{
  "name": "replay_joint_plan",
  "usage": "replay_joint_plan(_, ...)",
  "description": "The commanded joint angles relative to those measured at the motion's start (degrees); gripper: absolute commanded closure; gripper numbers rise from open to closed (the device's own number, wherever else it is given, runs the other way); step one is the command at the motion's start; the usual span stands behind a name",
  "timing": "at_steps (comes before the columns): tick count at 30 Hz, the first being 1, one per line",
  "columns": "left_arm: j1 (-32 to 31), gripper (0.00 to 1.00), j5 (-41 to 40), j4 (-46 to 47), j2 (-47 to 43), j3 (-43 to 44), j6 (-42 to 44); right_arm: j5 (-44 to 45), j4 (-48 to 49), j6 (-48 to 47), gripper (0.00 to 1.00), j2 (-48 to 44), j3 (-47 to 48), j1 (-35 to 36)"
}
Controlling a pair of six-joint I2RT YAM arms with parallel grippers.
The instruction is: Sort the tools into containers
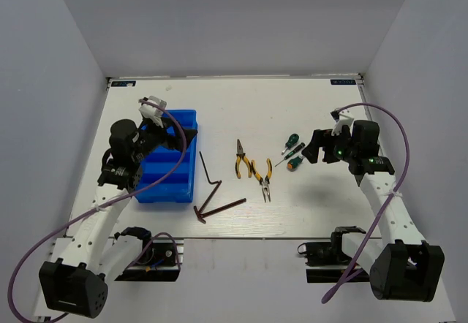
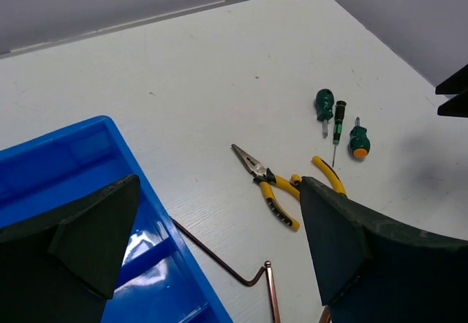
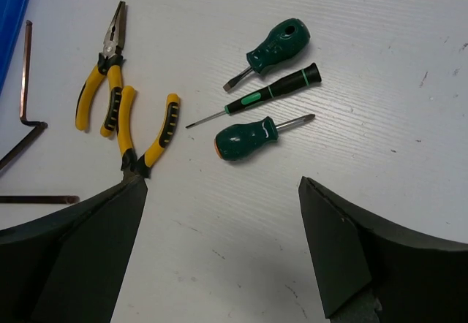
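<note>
Here, the left tool hangs with its two dark wedge-shaped fingers spread wide and nothing between them, over the blue plastic bin at the left of the white worktop. The right tool is likewise spread apart and empty, hovering just beside the screwdrivers. Sorting looks not yet begun: the bin's long glossy compartments show nothing inside where they are visible, though the left arm hides part of them, and every item lies loose on the worktop. Nearest the right tool are a stubby flat-blade screwdriver with a bulbous green handle, a slim black-and-green screwdriver, and a stubby cross-head screwdriver with an orange end cap. Beside them lie needle-nose pliers and a second pair of pliers, both with yellow-and-black grips, handles touching. Closest to the bin, thin dark brown L-shaped hex keys lie crossed. All of these remain to be binned.
</note>
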Motion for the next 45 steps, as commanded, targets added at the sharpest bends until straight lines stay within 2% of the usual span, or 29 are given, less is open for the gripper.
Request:
replay_joint_plan(1,0.1,0.00,3.2,1.0,0.2,0.0,-0.8,-1.5,2.3,0.7,0.09,-0.4,0.0,-0.1)
replay_joint_plan(11,0.1,0.00,3.7,1.0,0.8,0.0,-0.8,-3.3,2.5,0.5,0.09,-0.7,-0.7,-1.7)
replay_joint_plan(12,0.1,0.03,3.7,1.0,1.4,0.0,-0.8,-3.3,2.7,0.5,0.09,-0.9,-0.6,-1.8)
replay_joint_plan(13,0.1,0.09,3.7,1.7,1.9,0.0,-0.8,-3.8,2.5,-1.5,0.09,-0.8,-0.7,-1.8)
replay_joint_plan(14,0.1,0.21,4.3,2.3,2.5,0.0,-1.3,-5.0,1.8,-4.7,0.09,-0.9,-0.8,-1.9)
replay_joint_plan(15,0.1,0.59,4.3,2.3,3.3,0.0,-1.3,-6.6,1.2,-6.6,0.09,-1.3,-1.0,-1.9)
replay_joint_plan(16,0.1,0.76,4.3,2.3,5.9,1.1,-2.0,-9.8,0.7,-8.4,0.25,-1.4,-1.9,-1.8)
replay_joint_plan(17,0.1,0.89,4.3,0.3,7.7,2.1,-2.0,-11.0,-0.4,-12.3,0.56,-1.5,-2.0,-2.0)
replay_joint_plan(18,-0.6,1.00,4.3,-1.0,9.6,3.5,-2.0,-10.9,-1.1,-12.6,0.95,-1.5,-2.0,-2.0)
replay_joint_plan(19,-0.6,1.00,4.3,-2.3,11.6,6.3,-2.5,-10.5,-1.4,-12.4,1.00,-1.3,-1.9,-2.2)
replay_joint_plan(21,-1.1,1.00,4.3,-4.3,16.7,10.2,-3.0,-10.4,-1.1,-12.1,1.00,-1.5,-1.6,-2.0)
replay_joint_plan(22,-2.0,0.96,3.6,-5.0,18.2,11.6,-3.0,-9.1,-1.5,-12.0,0.61,-1.2,-1.3,-1.9)
replay_joint_plan(23,-2.5,0.89,2.6,-5.8,19.8,13.1,-3.0,-8.9,-1.5,-12.0,0.31,-1.2,-1.2,-1.9)
replay_joint_plan(24,-3.2,0.83,1.9,-8.0,23.4,16.4,-3.0,-8.7,-2.0,-11.9,0.18,-0.9,-0.7,-1.9)
replay_joint_plan(26,-5.4,0.59,0.7,-10.6,27.7,19.6,-2.4,-7.5,-2.8,-11.9,0.18,-0.2,0.1,-1.9)
replay_joint_plan(27,-6.5,0.53,0.0,-12.2,30.4,23.6,-1.4,-7.1,-3.0,-11.2,0.34,0.1,0.2,-1.9)
replay_joint_plan(28,-7.7,0.43,-0.1,-16.6,36.5,25.8,-0.2,-6.1,-3.3,-11.2,0.45,0.6,0.5,-1.8)
replay_joint_plan(29,-9.0,0.40,-0.8,-19.1,39.6,28.1,0.9,-5.4,-3.8,-11.2,0.55,0.7,0.7,-1.9)
replay_joint_plan(30,-11.8,0.39,-1.6,-21.3,42.3,31.6,3.4,-4.9,-4.1,-11.2,0.70,1.1,1.4,-1.9)
replay_joint_plan(32,-14.6,0.39,-4.2,-25.2,47.1,33.4,5.0,-4.4,-5.1,-11.2,0.70,1.5,2.0,-1.8)
replay_joint_plan(34,-18.8,0.40,-9.2,-29.9,48.3,34.1,5.0,-3.2,-5.2,-11.1,0.56,1.5,2.2,-1.8)
replay_joint_plan(35,-20.2,0.44,-14.8,-31.6,48.8,34.9,5.0,-2.8,-5.3,-11.2,0.54,1.5,2.3,-2.0)
replay_joint_plan(36,-21.4,0.46,-17.1,-33.0,49.6,34.9,4.0,-2.7,-5.4,-11.1,0.54,1.5,2.5,-2.0)
replay_joint_plan(38,-23.9,0.53,-20.3,-34.4,49.6,34.3,0.9,-2.9,-5.8,-11.2,0.49,1.7,2.6,-1.9)
replay_joint_plan(41,-26.5,0.65,-23.6,-34.4,50.9,34.3,-2.9,-3.8,-6.7,-11.3,0.48,2.7,3.4,-1.7)
replay_joint_plan(44,-29.1,0.64,-26.3,-34.9,52.9,34.8,-4.7,-4.2,-7.9,-11.5,0.48,3.7,4.0,-1.9)
replay_joint_plan(45,-29.6,0.55,-26.9,-34.9,53.6,35.6,-4.7,-4.1,-7.8,-11.6,0.48,3.4,4.0,-1.9)
